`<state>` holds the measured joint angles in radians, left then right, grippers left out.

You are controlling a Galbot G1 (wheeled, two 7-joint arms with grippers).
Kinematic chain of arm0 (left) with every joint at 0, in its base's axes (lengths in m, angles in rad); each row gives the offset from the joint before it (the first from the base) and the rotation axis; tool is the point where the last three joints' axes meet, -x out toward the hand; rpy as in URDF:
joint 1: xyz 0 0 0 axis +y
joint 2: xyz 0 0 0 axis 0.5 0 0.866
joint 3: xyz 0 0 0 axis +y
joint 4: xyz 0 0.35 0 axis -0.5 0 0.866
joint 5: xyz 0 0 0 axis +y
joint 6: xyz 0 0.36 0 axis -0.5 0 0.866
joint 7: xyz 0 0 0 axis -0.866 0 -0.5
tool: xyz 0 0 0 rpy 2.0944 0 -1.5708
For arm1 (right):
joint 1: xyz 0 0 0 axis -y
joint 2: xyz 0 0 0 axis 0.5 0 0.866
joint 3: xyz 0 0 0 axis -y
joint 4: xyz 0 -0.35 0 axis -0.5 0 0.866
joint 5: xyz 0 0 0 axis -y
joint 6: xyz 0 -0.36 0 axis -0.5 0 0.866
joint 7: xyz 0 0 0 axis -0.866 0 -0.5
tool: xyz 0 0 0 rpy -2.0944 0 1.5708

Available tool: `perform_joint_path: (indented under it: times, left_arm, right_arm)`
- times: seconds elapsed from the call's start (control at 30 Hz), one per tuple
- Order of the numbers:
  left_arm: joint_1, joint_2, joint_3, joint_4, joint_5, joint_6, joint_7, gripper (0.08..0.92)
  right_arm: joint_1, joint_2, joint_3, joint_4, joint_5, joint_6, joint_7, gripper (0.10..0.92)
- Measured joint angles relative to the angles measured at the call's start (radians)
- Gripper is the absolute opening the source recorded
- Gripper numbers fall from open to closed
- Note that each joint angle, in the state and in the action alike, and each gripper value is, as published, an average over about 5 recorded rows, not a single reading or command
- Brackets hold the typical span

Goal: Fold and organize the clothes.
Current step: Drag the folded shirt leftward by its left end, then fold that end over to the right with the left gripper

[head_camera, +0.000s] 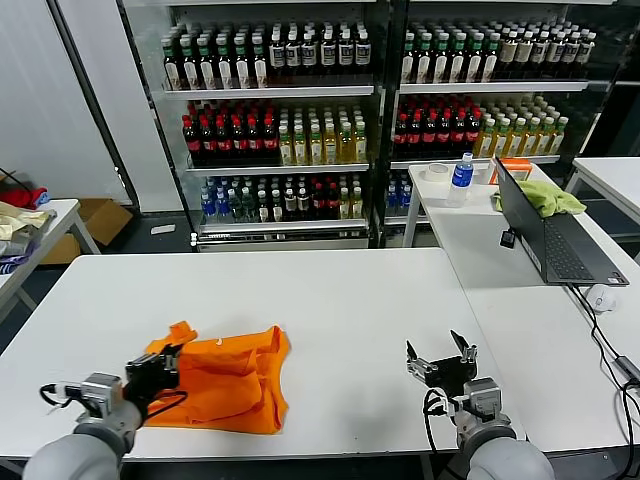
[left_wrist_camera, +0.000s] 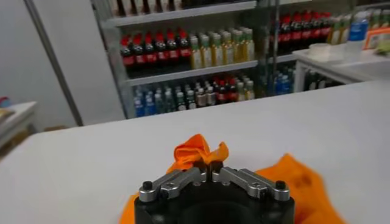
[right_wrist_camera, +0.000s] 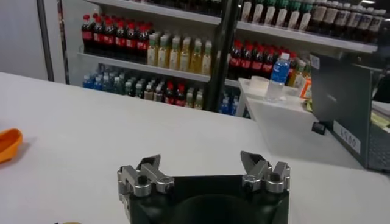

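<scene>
The bright orange T-shirt (head_camera: 225,380) lies crumpled and partly folded on the white table (head_camera: 330,300), near its front left. My left gripper (head_camera: 167,360) is at the shirt's left edge, shut on a bunched fold of the orange cloth (left_wrist_camera: 198,151), which sticks up just past the fingertips. My right gripper (head_camera: 440,356) is open and empty, low over bare table to the right of the shirt, well apart from it. In the right wrist view (right_wrist_camera: 203,163) only a small orange corner of the shirt (right_wrist_camera: 9,143) shows.
A second white table (head_camera: 480,235) at the right carries an open laptop (head_camera: 550,235), a yellow-green cloth (head_camera: 545,195), a water bottle (head_camera: 460,178) and a mouse (head_camera: 601,297). Drink shelves (head_camera: 300,120) stand behind. A garment pile (head_camera: 20,215) lies on a far-left table.
</scene>
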<state>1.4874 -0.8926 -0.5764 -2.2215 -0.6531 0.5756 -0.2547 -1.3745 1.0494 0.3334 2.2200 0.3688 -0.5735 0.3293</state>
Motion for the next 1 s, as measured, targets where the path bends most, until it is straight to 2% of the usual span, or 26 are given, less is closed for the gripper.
perform_joint_path:
  times: [0.37,0.7,0.8,1.0]
  left_arm:
    - [-0.134,-0.055,0.168,0.073,0.028,0.001,0.014,0.095]
    - [-0.201,-0.086,0.27,0.124,0.037,0.0,0.036,0.1]
    - [-0.216,-0.102,0.296,0.14,0.022,-0.01,0.046,0.144]
    - [-0.23,-0.137,0.327,0.159,-0.025,-0.066,0.079,0.312]
  right_arm:
    - [-0.021,0.001,0.021,0.004,-0.006,-0.001,0.001,0.823]
    - [-0.017,0.019,0.012,-0.006,-0.017,-0.001,0.001,0.823]
    - [-0.011,0.022,0.011,-0.01,-0.019,-0.001,0.001,0.823]
    - [-0.003,0.024,0.009,-0.014,-0.02,-0.001,-0.001,0.823]
